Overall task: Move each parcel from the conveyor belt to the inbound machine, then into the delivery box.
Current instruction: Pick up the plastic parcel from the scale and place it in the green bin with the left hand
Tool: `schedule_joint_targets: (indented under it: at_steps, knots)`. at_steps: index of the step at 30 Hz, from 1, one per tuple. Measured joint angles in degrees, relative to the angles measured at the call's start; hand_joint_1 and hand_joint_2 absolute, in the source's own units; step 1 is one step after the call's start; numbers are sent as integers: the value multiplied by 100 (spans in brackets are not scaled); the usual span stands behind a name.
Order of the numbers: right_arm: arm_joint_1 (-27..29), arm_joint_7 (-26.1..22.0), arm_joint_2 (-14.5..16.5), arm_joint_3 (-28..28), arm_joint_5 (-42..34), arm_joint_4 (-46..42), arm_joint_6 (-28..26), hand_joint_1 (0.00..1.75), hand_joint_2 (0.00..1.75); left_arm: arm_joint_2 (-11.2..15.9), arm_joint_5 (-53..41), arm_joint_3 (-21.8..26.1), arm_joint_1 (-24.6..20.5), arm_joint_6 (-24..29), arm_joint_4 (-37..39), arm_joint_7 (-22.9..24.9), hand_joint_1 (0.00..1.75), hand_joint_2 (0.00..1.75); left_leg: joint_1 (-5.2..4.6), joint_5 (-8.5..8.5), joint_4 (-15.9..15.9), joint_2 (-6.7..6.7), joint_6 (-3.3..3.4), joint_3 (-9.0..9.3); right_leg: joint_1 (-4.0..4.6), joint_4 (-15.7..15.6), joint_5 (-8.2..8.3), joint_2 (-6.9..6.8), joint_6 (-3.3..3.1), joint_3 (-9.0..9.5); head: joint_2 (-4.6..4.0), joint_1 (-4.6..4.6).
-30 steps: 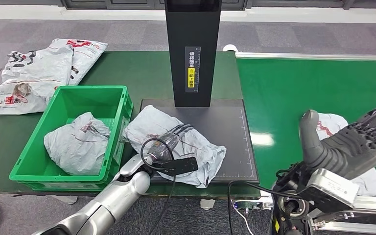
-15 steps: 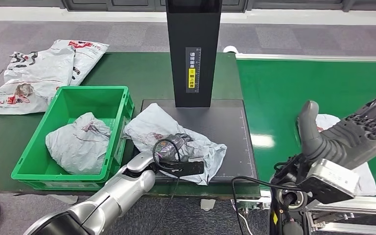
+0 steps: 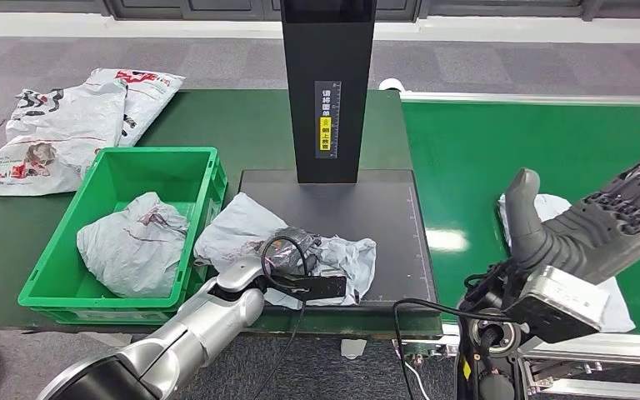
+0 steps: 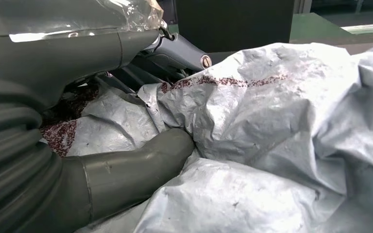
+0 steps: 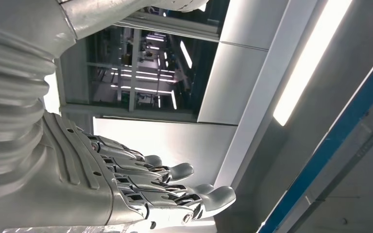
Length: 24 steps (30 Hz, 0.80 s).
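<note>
A crumpled grey parcel lies on the black plate of the inbound machine, its left end touching the green delivery box. My left hand grips it from above, fingers dug into the bunched plastic. In the left wrist view the thumb and darker fingers pinch the parcel's folds. The box holds another grey parcel. My right hand hovers open above the green conveyor belt, over a white parcel. In the right wrist view its fingers hold nothing.
The machine's black column rises at the back of the plate. A pile of white parcels lies on the dark green table at the back left, behind the box. Cables hang below the table's front edge.
My left hand's fingers have closed on the grey parcel and pulled it left toward the box, so it is bunched smaller. The right hand has barely moved.
</note>
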Motion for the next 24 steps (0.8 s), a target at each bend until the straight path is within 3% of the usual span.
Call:
schedule_joint_targets:
  at_steps: [10, 14, 18, 24]
  knots:
    - [20, -2, 19, 0, 49, -2, 0, 0, 175, 7, -51, 3, 76, 771, -18, -17, 175, 175, 0, 0, 0, 0, 0, -2, 0, 0, 0, 1, 0, -4, 1, 1]
    - [103, -2, 28, 0, 77, -20, 0, 0, 175, 51, 18, 67, 207, 1603, -309, -151, 175, 175, 0, 3, 1, 0, -2, -10, 0, 0, 1, 2, 0, -13, 0, 1]
    - [170, -38, 28, 0, 69, -42, 0, 0, 175, 194, 122, 343, 415, 2313, -1352, -244, 175, 175, 1, 4, 1, 0, -3, -21, 0, 1, 1, 2, 0, -22, 0, 2]
    - [199, -255, 28, -44, -45, -39, 0, 0, 175, 447, 357, 867, 802, 2630, -3363, -462, 175, 175, 2, 2, 0, 0, -5, -34, 1, 1, -1, 5, -1, -36, -1, 1]
